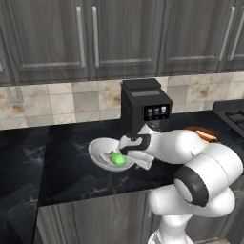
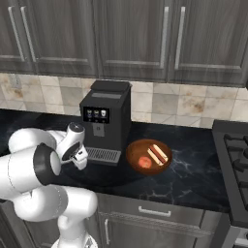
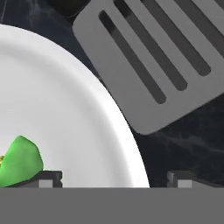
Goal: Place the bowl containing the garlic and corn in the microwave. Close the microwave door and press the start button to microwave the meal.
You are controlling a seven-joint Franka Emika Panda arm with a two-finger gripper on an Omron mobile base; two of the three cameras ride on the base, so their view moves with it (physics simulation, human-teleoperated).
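on counter, bowl point(image 1: 97, 151) holding corn point(image 1: 117, 158), garlic point(image 1: 105, 157)

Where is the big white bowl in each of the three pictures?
Left base view: the bowl sits mid-picture on the dark counter, left of the arm's wrist, in front of the coffee machine.
Right base view: I cannot find it; the arm stands where it would be.
Hand view: the bowl covers the left half.
Shared landmark: the coffee machine, its grey drip tray at upper right in the hand view.
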